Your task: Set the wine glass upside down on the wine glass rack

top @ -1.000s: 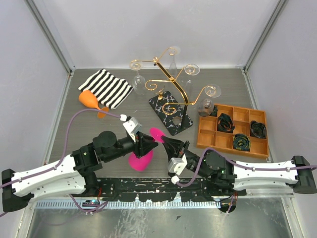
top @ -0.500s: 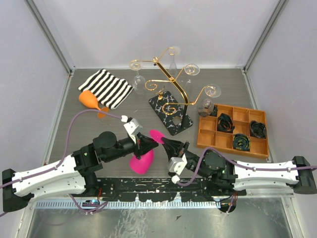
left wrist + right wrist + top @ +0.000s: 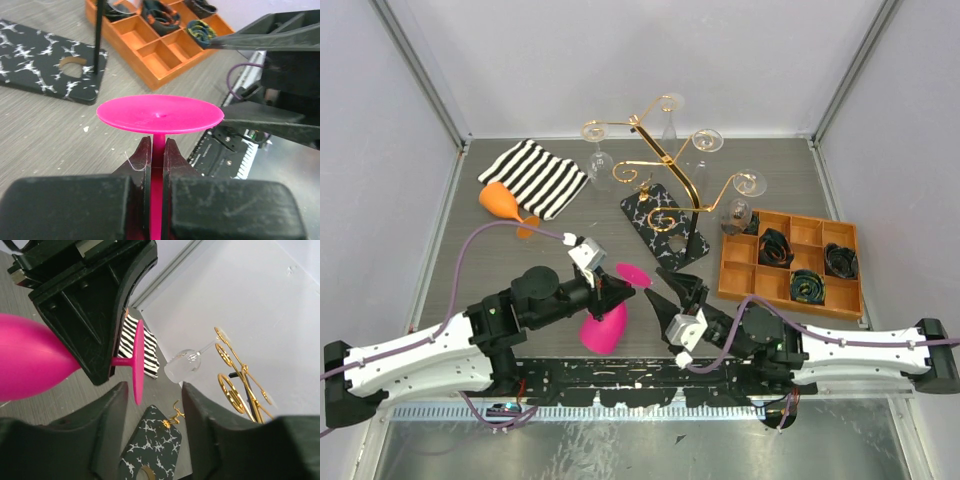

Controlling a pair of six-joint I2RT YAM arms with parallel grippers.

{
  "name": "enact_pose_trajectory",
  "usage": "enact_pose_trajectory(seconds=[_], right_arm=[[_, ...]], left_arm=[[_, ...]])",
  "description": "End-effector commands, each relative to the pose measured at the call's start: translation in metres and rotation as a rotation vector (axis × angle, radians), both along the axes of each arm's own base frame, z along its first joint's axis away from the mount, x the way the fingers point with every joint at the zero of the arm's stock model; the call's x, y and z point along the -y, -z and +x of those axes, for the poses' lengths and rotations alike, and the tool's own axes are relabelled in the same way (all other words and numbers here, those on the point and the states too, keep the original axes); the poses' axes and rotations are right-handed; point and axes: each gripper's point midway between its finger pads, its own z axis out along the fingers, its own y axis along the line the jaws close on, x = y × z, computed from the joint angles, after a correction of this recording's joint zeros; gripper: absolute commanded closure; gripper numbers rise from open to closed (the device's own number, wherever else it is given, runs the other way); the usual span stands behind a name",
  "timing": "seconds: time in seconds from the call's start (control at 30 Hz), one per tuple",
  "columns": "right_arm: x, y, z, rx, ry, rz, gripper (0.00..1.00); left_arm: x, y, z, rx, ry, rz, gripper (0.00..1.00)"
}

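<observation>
The pink wine glass (image 3: 603, 328) is held off the table, roughly level, with its foot (image 3: 160, 114) pointing towards the rack. My left gripper (image 3: 620, 290) is shut on its thin stem (image 3: 120, 361), just behind the foot. My right gripper (image 3: 670, 290) stands open close to the foot's right, touching nothing; in the right wrist view the foot's rim (image 3: 138, 365) lies just in front of its left finger (image 3: 112, 405). The wine glass rack (image 3: 665, 160), gold wire on a black marbled base (image 3: 663, 225), stands behind with clear glasses (image 3: 600, 165) hanging from it.
An orange compartment tray (image 3: 790, 262) with black coiled things lies right of the rack. A striped cloth (image 3: 533, 177) and an orange wine glass (image 3: 505, 203) on its side are at the back left. Grey walls close the table's sides.
My left gripper closed on the pink stem. My right gripper then opened, let go of the glass's foot and drew back a little to the right.
</observation>
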Motion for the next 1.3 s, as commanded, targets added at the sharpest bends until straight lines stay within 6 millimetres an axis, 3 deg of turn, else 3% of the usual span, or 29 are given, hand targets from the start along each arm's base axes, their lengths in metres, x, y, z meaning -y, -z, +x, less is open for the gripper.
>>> enact_pose_trajectory(seconds=[0.0, 0.17, 0.43, 0.53, 0.6, 0.73, 0.8, 0.9, 1.0, 1.27], right_arm=[[0.008, -0.01, -0.006, -0.058, -0.033, 0.018, 0.42], [0.013, 0.026, -0.01, -0.275, -0.027, -0.04, 0.36], [0.021, 0.076, -0.009, -0.848, 0.227, 0.016, 0.35], [0.012, 0.081, -0.023, -1.017, 0.239, 0.022, 0.3], [0.008, 0.082, -0.029, -1.087, 0.246, 0.029, 0.16], [-0.001, 0.08, -0.04, -1.16, 0.198, 0.037, 0.01], [-0.002, 0.079, -0.044, -1.154, 0.167, 0.018, 0.0], [0.003, 0.065, -0.039, -1.142, 0.21, 0.02, 0.0], [0.012, 0.035, -0.022, -1.096, 0.304, 0.07, 0.0], [0.014, -0.081, 0.011, -0.923, 0.33, 0.263, 0.0]], left_arm=[[-0.021, 0.001, 0.019, 0.028, -0.139, 0.036, 1.0], [-0.04, -0.003, 0.028, 0.087, -0.211, 0.057, 1.0], [-0.061, -0.002, 0.041, 0.16, -0.317, 0.012, 1.0], [-0.064, -0.002, 0.047, 0.196, -0.352, -0.012, 1.0], [-0.067, -0.001, 0.052, 0.219, -0.381, -0.01, 1.0], [-0.063, -0.002, 0.053, 0.281, -0.362, -0.02, 1.0], [-0.063, -0.004, 0.054, 0.298, -0.365, -0.042, 1.0], [-0.064, -0.006, 0.056, 0.334, -0.384, -0.083, 1.0], [-0.066, -0.009, 0.059, 0.392, -0.401, -0.124, 1.0], [-0.055, -0.002, 0.067, 0.412, -0.41, -0.086, 1.0]])
